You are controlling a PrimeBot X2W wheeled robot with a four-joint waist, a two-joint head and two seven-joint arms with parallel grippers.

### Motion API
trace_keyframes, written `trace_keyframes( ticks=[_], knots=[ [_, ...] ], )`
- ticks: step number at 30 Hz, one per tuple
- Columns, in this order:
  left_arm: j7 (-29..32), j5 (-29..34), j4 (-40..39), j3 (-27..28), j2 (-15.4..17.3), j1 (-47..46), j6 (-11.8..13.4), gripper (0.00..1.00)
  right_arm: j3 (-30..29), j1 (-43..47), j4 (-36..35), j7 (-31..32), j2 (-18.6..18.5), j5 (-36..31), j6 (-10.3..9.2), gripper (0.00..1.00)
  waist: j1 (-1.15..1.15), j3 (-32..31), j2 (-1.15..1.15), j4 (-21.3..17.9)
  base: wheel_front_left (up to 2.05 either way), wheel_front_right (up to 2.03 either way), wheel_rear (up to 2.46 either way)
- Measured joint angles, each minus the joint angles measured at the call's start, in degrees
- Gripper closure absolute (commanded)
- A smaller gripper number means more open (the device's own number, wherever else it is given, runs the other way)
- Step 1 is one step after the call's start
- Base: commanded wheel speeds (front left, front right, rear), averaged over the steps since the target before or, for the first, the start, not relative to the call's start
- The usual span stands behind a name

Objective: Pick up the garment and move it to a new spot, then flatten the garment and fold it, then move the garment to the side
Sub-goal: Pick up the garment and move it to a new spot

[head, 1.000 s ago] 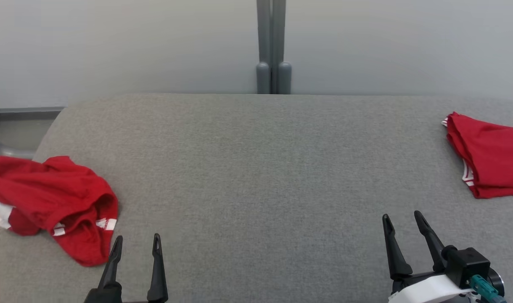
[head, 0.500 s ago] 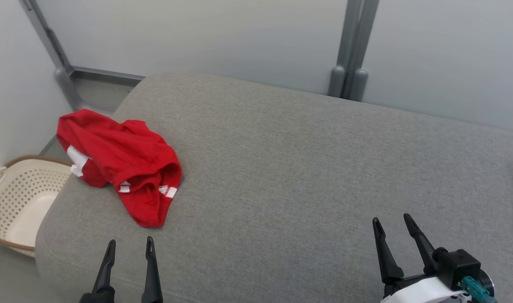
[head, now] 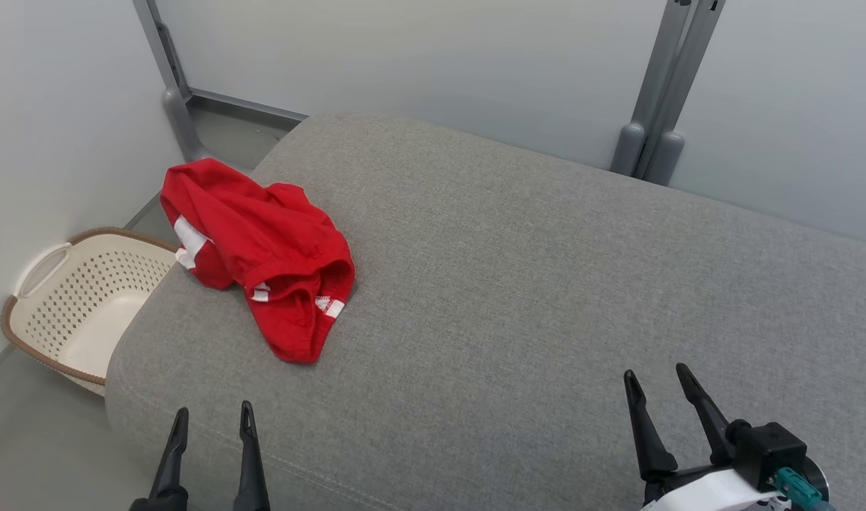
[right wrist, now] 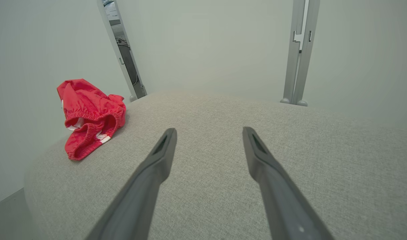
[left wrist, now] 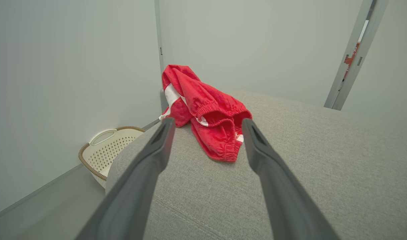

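Crumpled red garment (head: pixel 262 248), white-trimmed with an elastic hem, is being supported at the left end of the grey woven cushion (head: pixel 546 284), ahead of left gripper (head: pixel 214 411), well apart from right gripper (head: pixel 654 372). Both are being held parted, empty.

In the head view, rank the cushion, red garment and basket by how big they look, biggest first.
1. Cushion, by far.
2. Garment and basket look about alike; the cushion hides part of the basket, so no ranking.
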Motion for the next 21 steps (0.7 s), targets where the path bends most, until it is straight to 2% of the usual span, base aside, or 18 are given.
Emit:
trace_keyframes(
  ticks=[12, 17, 21],
  knots=[
    [-0.01, 0.11, -0.26, 0.01, 0.0, -0.2, 0.13, 0.0, 0.09, 0.23, 0.03, 0.0, -0.07, -0.55, 0.0, 0.0, 0.0, 1.48, 0.0, 0.31, 0.0, 0.0, 0.0],
    [0.0, 1.22, 0.44, 1.12, 0.01, -4.44, -1.97, 0.0, 0.8, -0.55, 0.05, 0.0, -2.23, -0.67, 0.0, 0.0, 0.0, 3.97, 0.0, 0.3, 0.0, 0.0, 0.0],
    [-0.01, 2.08, 1.87, 2.52, 0.1, -11.68, -4.34, 0.0, 1.43, -2.9, -0.71, 0.0, -5.14, -1.01, 0.0, 0.0, 0.0, 7.35, 0.0, 0.26, 0.0, 0.0, 0.0]
  ],
)
